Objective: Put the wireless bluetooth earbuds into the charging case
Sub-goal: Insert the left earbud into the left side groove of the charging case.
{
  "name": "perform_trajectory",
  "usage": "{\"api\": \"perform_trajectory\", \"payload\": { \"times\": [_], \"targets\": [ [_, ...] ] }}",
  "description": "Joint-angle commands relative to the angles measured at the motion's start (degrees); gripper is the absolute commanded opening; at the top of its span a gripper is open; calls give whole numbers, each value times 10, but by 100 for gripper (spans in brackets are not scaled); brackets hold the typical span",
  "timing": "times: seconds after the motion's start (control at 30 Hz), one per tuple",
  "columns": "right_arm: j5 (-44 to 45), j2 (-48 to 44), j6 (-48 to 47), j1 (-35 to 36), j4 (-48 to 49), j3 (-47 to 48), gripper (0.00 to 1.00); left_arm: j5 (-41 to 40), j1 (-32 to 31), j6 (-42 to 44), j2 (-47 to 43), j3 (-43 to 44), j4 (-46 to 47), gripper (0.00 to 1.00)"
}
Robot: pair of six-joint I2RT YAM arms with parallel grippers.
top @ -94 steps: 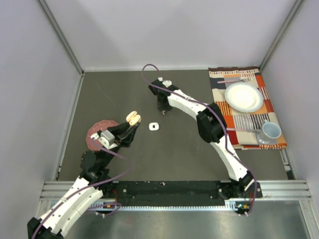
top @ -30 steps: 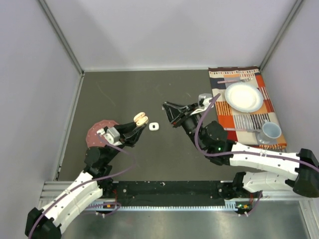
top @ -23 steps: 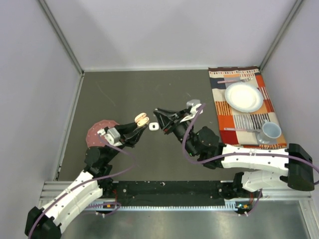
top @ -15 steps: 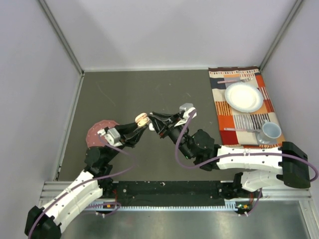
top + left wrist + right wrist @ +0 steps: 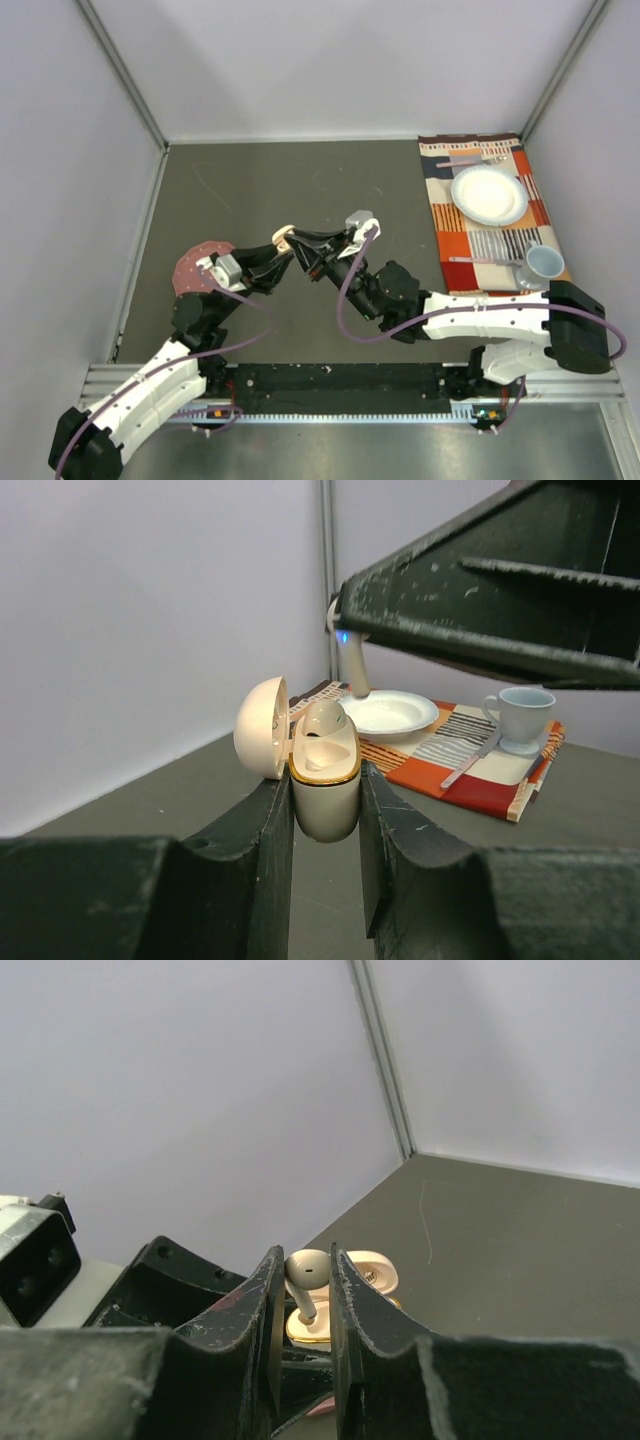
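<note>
Near the middle of the surface, the left claw is clenched on the lower body of the open peach charging case. It holds the case upright in the air with the lid hinged back. 1 seated earbud fills 1 well; the other well looks empty. Just above the case, the right claw is clenched on a pale earbud, stem down, apparently not yet in the case. The step in hand is seating this earbud. The next move likely calls for lining the stem over the empty well, lowering slowly, then letting go. Far right, a plate and cup rest on a striped mat.
</note>
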Motion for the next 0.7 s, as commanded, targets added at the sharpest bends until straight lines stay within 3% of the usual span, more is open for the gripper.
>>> {"api": "perform_trajectory", "payload": {
  "times": [0.0, 0.67],
  "targets": [
    [-23, 19, -7, 8, 42, 24, 0, 9, -2, -13, 4, 16, 48, 0],
    [-23, 63, -21, 9, 64, 28, 0, 3, -2, -13, -5, 5, 50, 0]
  ]
}}
